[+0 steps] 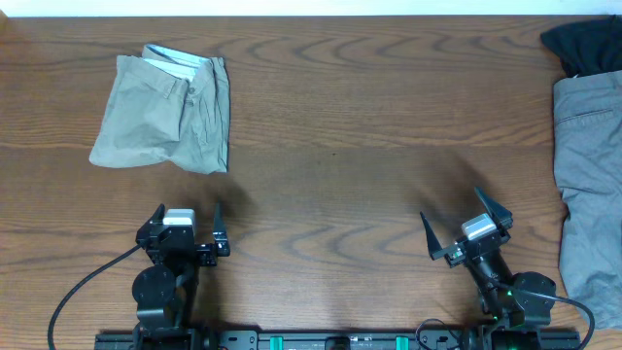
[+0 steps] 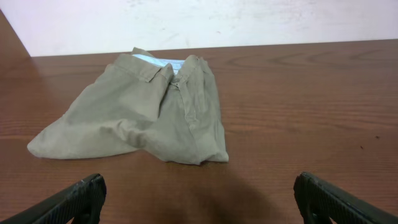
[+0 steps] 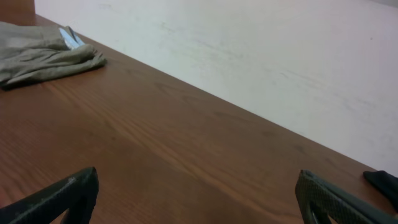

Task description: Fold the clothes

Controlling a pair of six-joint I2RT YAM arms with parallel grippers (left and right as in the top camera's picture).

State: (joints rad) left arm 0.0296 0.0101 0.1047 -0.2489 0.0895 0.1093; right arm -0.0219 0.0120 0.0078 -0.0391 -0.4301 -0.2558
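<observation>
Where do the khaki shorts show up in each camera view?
Overhead: khaki shorts upper left, folded.
Left wrist: khaki shorts left of centre.
Right wrist: khaki shorts in the top-left corner, partly cut off.
Shared landmark: pale waistband lining, visible in all three.

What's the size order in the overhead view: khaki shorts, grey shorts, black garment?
1. grey shorts, visible part only; the right frame edge crops them.
2. khaki shorts, folded; their visible area is close to the grey pair's, so that order is unsure.
3. black garment, clearly smallest, also cropped.
</observation>
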